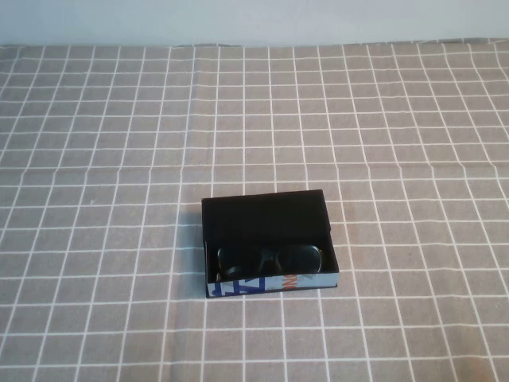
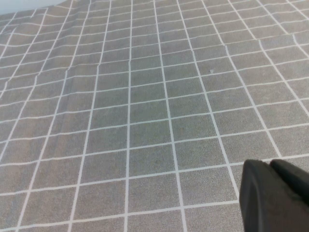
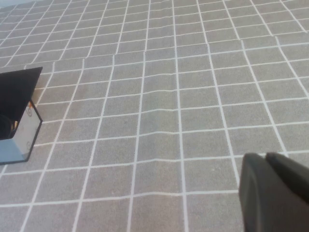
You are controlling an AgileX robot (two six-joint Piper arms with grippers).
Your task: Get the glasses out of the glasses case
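The glasses case (image 1: 266, 213) lies open near the middle of the table in the high view, its black flap lid folded back and its blue, white and orange front edge (image 1: 270, 284) towards me. The black glasses (image 1: 269, 258) lie folded inside it, along the front wall. Neither arm shows in the high view. My left gripper (image 2: 268, 164) is shut and empty above bare cloth. My right gripper (image 3: 264, 157) is shut and empty, well to the side of the case (image 3: 17, 94), whose corner shows at the edge of the right wrist view.
A grey tablecloth with a white grid (image 1: 398, 119) covers the whole table, slightly creased. A pale wall (image 1: 254, 20) runs along the far edge.
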